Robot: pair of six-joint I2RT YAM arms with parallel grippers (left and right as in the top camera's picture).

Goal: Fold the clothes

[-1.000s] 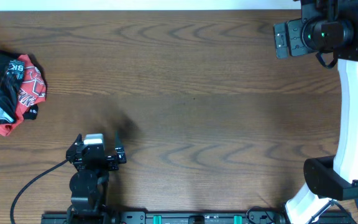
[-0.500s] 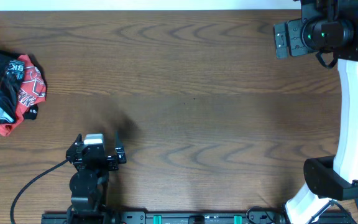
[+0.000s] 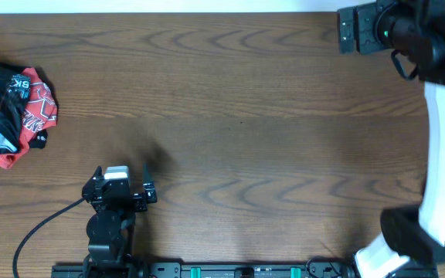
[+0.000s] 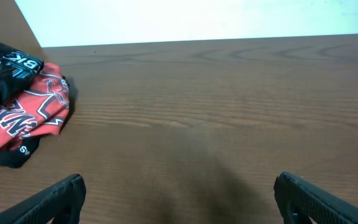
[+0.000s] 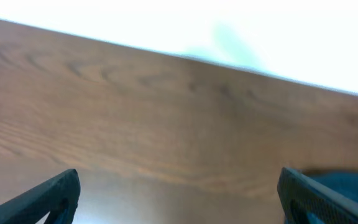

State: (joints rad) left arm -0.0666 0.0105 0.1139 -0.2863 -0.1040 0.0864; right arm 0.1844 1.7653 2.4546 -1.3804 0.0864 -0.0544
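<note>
Clothes (image 3: 10, 116): lay in a crumpled heap at the far-left edge of the table (image 3: 246, 116), about midway btw near and far sides. Partly cut off by the overhead frame. Black and red fabric w/ white lettering. Not folded.
Clothes, left wrist view (image 4: 17, 106): sat at left, red part bunched over black, resting on the wood. Well ahead of the fingers, touched by neither.
Left gripper (image 3: 122, 188): sat low at the near-left of the table, close to the near edge, well apart from the heap.
Left gripper state (image 4: 179, 202): jaws spread wide. One dark fingertip showed at each lower corner of the wrist view, only bare wood btw them. Held nothing.
Right gripper (image 3: 358, 31): was up at the far-right corner, near the far edge, a long way across from the clothes.
Right gripper state (image 5: 179, 199): jaws wide apart too, tips at both lower corners of a blurred view, wood grain btw them. Gripped nothing.
Right arm (image 3: 443, 154): white link ran along the right edge from near side to far.
Cable (image 3: 37, 228): black, curved out left from the left arm's wrist toward the near edge.
Dark shape (image 5: 344, 180): showed at the right edge of the right wrist view. Too blurred, couldn't tell what.
Backdrop (image 4: 197, 18): plain white beyond the far table edge.
</note>
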